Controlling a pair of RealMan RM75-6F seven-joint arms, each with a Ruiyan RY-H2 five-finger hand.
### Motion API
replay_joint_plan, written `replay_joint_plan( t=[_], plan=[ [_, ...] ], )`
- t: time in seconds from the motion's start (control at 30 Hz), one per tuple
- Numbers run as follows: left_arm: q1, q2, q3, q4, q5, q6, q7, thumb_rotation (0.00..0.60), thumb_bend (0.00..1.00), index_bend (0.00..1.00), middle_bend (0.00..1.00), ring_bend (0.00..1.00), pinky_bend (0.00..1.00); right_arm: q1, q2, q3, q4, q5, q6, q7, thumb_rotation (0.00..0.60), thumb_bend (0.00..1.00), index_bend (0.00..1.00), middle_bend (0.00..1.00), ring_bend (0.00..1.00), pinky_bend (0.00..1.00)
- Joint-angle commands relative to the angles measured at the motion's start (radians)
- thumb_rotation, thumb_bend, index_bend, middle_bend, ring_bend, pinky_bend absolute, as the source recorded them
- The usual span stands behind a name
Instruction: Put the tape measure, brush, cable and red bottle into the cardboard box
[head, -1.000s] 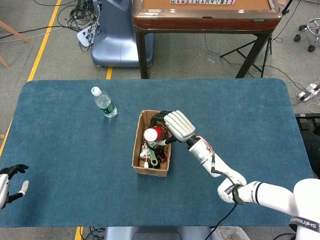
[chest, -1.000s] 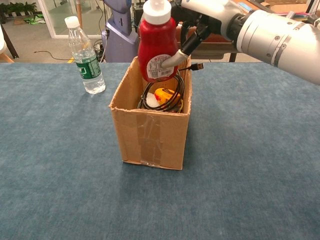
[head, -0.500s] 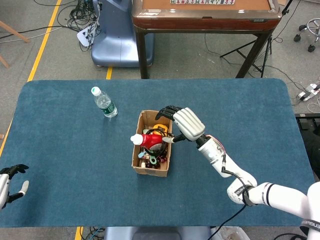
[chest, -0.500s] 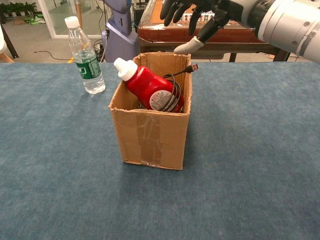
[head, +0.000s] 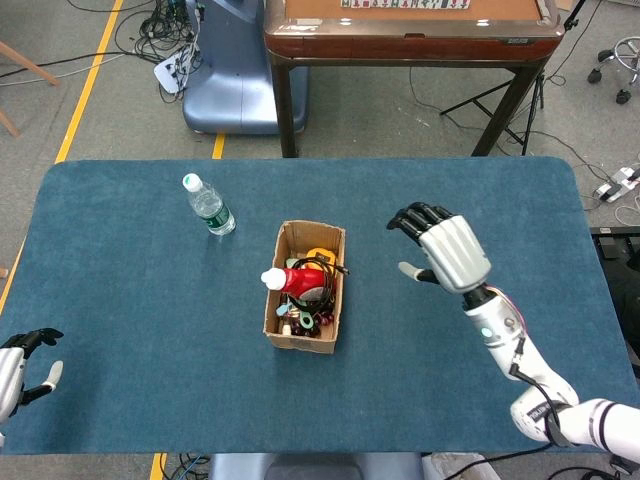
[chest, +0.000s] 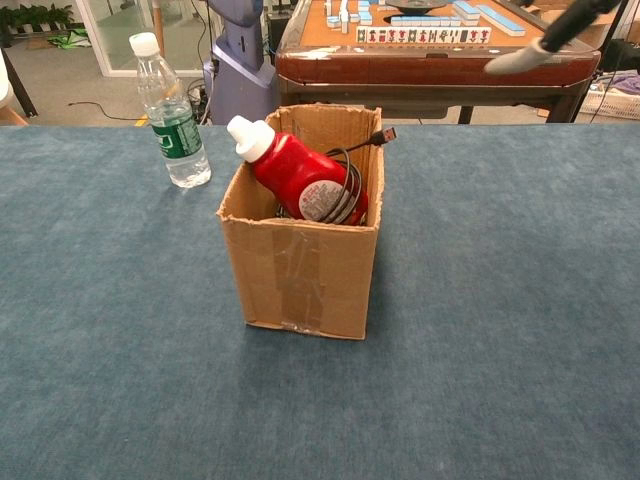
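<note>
At the near left edge of the table (head: 120, 300), my left hand (head: 22, 365) hovers with its fingers apart and holds nothing. In the middle of the blue cloth stands the cardboard box (chest: 300, 270), open at the top, with a strip of clear tape on its front wall. Inside it the red bottle (chest: 300, 175) lies tilted, its white cap pointing up to the left above the rim and its label turned toward me. The black cable (chest: 352, 170) is looped over the bottle's lower end, and its plug sticks out over the right wall. From above I see something yellow (head: 318, 256) at the far end of the box; the small things at the near end I cannot identify. To the right, well apart from the box, my right hand (head: 440, 248) hovers with fingers spread and empty. Further left and back stands a water bottle (chest: 168, 112), upright.
</note>
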Motion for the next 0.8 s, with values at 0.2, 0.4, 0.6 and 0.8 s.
replay_joint_plan(
  t=[0.2, 0.4, 0.6, 0.8],
  plan=[
    [0.001, -0.033, 0.003, 0.046, 0.097, 0.068, -0.057, 0.600, 0.35, 0.35, 0.41, 0.35, 0.55, -0.185, 0.084, -0.083, -0.033, -0.002, 0.154, -0.139, 0.600, 0.00, 0.36, 0.36, 0.27, 0.46],
    [-0.008, -0.046, 0.003, 0.060, 0.106, 0.063, -0.052, 0.600, 0.35, 0.37, 0.41, 0.35, 0.55, -0.294, 0.115, -0.128, -0.074, 0.069, 0.195, -0.259, 0.600, 0.00, 0.36, 0.37, 0.27, 0.44],
    [-0.016, -0.053, -0.001, 0.069, 0.106, 0.060, -0.054, 0.600, 0.35, 0.37, 0.41, 0.35, 0.55, -0.382, 0.111, -0.165, -0.063, 0.070, 0.242, -0.211, 0.600, 0.00, 0.36, 0.37, 0.27, 0.44],
    [-0.026, -0.061, -0.011, 0.071, 0.114, 0.067, -0.062, 0.600, 0.35, 0.37, 0.41, 0.35, 0.55, -0.472, 0.077, -0.181, -0.031, 0.070, 0.324, -0.187, 0.600, 0.00, 0.36, 0.37, 0.27, 0.44]
  ],
)
